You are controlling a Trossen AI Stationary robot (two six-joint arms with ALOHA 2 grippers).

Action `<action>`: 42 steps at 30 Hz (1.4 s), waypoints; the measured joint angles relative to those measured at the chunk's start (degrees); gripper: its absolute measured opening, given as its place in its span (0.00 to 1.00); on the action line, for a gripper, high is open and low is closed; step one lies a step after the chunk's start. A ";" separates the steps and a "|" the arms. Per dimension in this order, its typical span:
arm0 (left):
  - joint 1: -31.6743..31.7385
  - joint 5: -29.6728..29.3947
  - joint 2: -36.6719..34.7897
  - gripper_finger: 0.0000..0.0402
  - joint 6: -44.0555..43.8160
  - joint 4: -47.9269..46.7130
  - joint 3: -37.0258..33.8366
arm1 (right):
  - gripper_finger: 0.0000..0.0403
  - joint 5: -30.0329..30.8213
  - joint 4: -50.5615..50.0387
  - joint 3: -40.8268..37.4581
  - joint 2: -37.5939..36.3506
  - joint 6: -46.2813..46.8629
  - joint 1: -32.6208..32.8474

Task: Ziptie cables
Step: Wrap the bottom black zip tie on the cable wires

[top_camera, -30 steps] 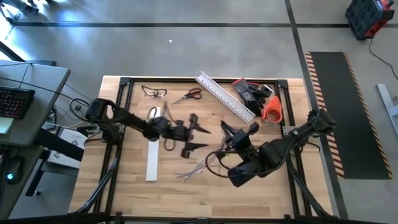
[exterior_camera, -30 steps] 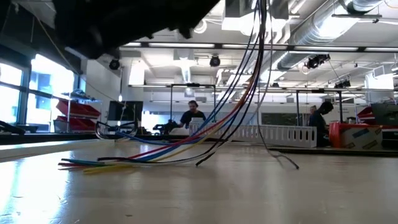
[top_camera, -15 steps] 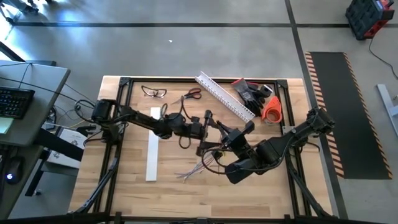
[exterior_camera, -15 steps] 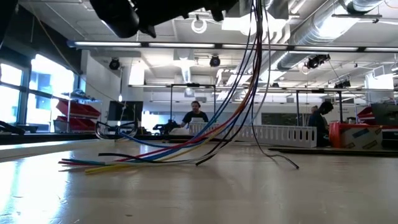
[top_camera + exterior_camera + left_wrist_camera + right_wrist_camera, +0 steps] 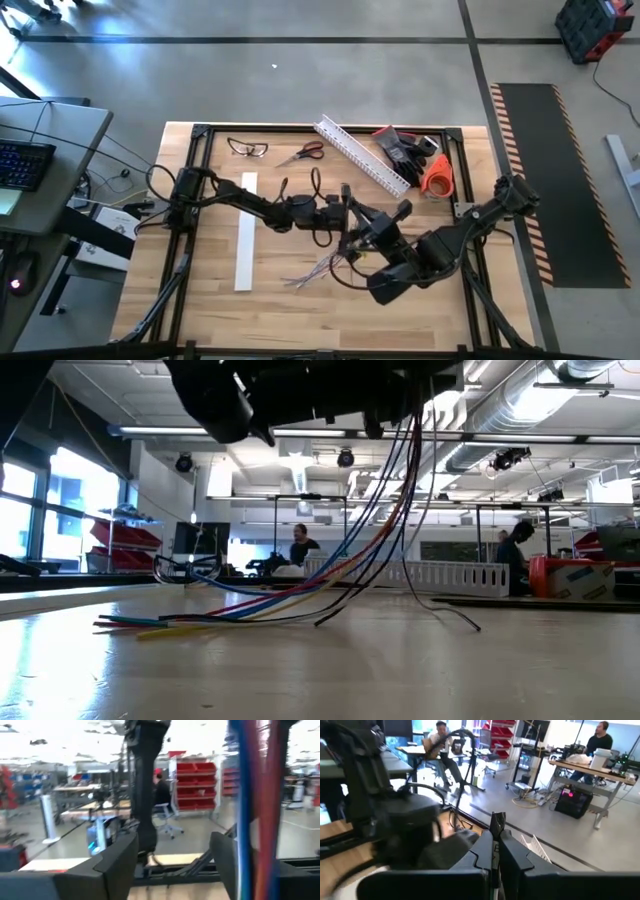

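Observation:
The cables, a bundle of thin blue, red, yellow, white and dark wires, hang from my right gripper, which is shut above the middle of the table. Their lower ends fan out on the wood. My left gripper is open and level, close beside the right gripper. In the left wrist view its fingers stand apart, with the hanging cables just outside one finger and untouched. In the right wrist view the left arm looms close. My right gripper pinches the cables near their upper end between its two shut fingers, and a short dark stub sticks out past the fingertips. The bundle hangs slack below the gripper. Its lower ends lie on the table.
A white strip lies left of centre. Along the far edge are safety glasses, scissors, the white slotted channel, dark gloves and an orange roll. People sit at benches beyond the table.
My left gripper has travelled toward the table's right edge, staying open, and now stands right beside the right gripper and the hanging cables. The cables have stayed as they were, hanging with their ends on the table.

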 joint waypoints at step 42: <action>4.93 0.78 -22.95 0.00 8.82 -35.47 -20.56 | 0.00 5.05 -1.79 2.01 -0.04 6.30 16.29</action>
